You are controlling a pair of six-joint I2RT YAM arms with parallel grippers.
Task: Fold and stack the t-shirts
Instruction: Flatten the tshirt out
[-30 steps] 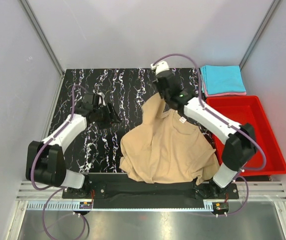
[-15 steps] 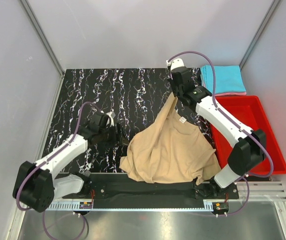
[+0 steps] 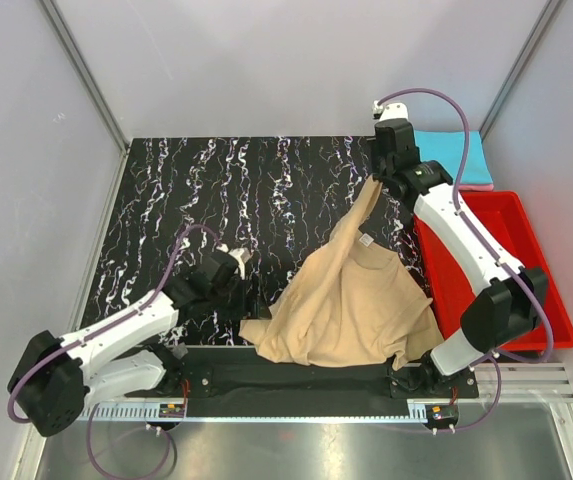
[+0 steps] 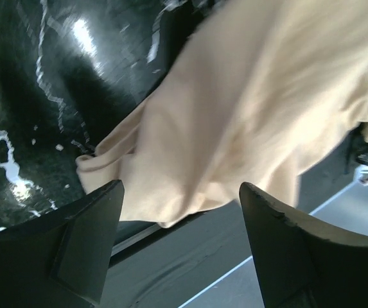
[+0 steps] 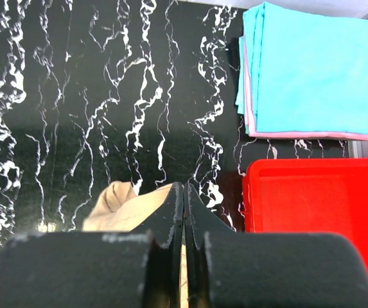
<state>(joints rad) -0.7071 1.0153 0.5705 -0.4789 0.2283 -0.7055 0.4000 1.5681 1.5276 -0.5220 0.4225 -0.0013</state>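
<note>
My white-and-black right arm [image 3: 461,235] rises from its base at the near right corner of the tan cloth t-shirt [image 3: 351,300]. Its elbow juts out to the right of the shirt and its forearm reaches forward along that side. The wrist tips down over the shirt's far tip. There the right gripper [image 3: 379,183] has its black fingers [image 5: 164,221] pressed together on a fold of the cloth, holding it up in a peak. My left arm [image 3: 116,330] lies low and stretched across from the left of the shirt. The left gripper [image 3: 236,285] is just beside the shirt's near left corner, jaws wide apart, with nothing gripped between them.
</note>
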